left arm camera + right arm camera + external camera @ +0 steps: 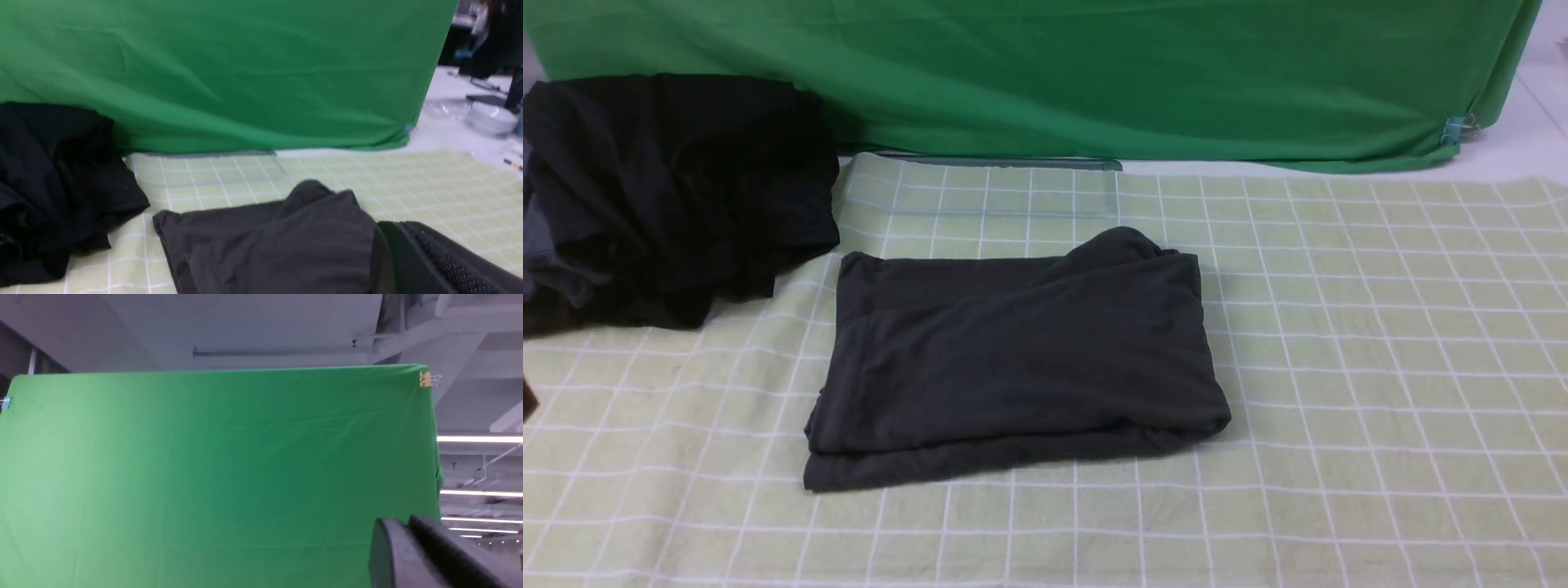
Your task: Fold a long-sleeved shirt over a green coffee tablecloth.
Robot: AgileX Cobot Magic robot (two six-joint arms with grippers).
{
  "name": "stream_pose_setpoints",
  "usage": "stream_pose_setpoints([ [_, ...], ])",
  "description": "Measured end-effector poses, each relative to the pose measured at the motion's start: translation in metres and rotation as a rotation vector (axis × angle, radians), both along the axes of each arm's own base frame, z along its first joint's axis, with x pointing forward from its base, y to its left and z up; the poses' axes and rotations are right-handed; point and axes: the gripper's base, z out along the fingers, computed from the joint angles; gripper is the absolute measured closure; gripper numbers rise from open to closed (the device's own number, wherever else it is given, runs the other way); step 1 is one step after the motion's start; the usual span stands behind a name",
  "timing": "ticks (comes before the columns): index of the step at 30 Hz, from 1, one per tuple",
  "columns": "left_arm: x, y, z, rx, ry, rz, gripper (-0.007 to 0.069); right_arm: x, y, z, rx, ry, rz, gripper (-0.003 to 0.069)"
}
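The long-sleeved shirt [1013,359] lies folded into a charcoal rectangle on the middle of the green coffee tablecloth [1380,327], with one bump of cloth raised at its far edge. No print or label shows. Neither gripper appears in the front view. In the left wrist view the left gripper [392,228] hovers high beside the shirt [278,241], fingers pressed together and holding nothing, over the tablecloth [429,183]. In the right wrist view the right gripper [402,524] is tilted upward at the backdrop, its two fingers touching and empty.
A heap of black and grey-blue garments [662,188] sits at the far left, overlapping the tablecloth's corner. A plain bright green cloth [1094,73] hangs as a wall along the back. White bowls [490,118] stand on the table beyond the cloth's right end.
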Motion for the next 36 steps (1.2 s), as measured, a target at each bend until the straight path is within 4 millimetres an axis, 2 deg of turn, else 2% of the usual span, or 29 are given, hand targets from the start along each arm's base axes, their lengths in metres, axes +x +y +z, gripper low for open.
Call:
stream_pose_setpoints([
  [10,-0.001,0.0,-0.003,-0.001,0.006,-0.004,0.0627,-0.001,-0.001,0.0,0.006,-0.015,-0.005,0.0505],
  [21,0.0,0.001,-0.004,0.035,0.009,0.009,0.0627,0.0,0.0,-0.001,0.0,0.001,0.0,0.0475],
  [30,0.001,0.008,-0.006,0.171,-0.021,0.1,0.0625,0.001,0.001,-0.003,-0.01,0.024,0.007,0.0455],
  [33,0.001,0.012,-0.014,0.197,-0.034,0.186,0.0625,0.001,0.001,-0.003,-0.01,0.026,0.008,0.0447],
  [36,0.006,0.017,-0.039,0.208,-0.053,0.286,0.0623,0.002,0.001,-0.004,-0.013,0.034,0.01,0.0442],
])
